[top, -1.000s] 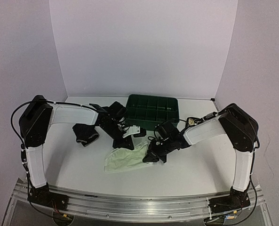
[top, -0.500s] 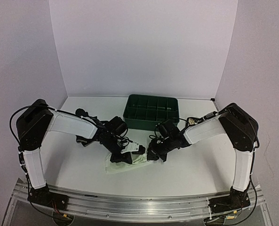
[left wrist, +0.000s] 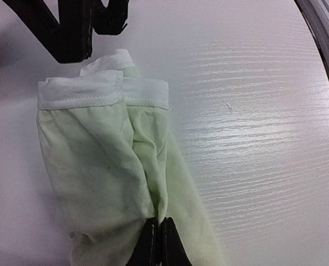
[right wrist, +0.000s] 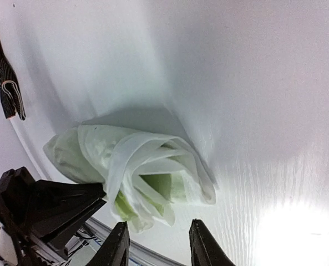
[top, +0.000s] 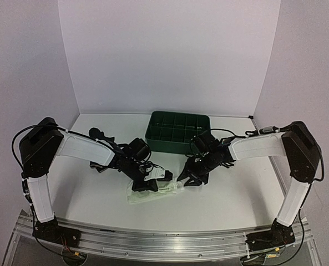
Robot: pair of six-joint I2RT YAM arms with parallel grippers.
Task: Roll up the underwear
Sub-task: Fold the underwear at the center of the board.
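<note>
The cream-white underwear [top: 167, 189] lies as a loose roll on the white table, near the front and between the two arms. My left gripper [top: 145, 187] is shut on a fold of it [left wrist: 97, 166], with the fingertips [left wrist: 157, 244] pinched together on the cloth. At the roll's open end [right wrist: 145, 166] my right gripper [top: 189, 178] is open; its fingers [right wrist: 119, 246] stand apart just short of the cloth and hold nothing. A black garment [top: 97, 134] lies far left, partly hidden by the left arm.
The green compartment tray [top: 178, 132] stands at the back centre, just behind both grippers. The table's front rail [top: 164, 238] runs close below the cloth. In the right wrist view the left gripper [right wrist: 42, 205] fills the lower left and a dark garment [right wrist: 3, 77] lies far off.
Both grippers drew the cream cloth toward the front and bunched it into a roll. The right gripper then opened, let go of the cloth and backed off slightly; the left stays shut.
</note>
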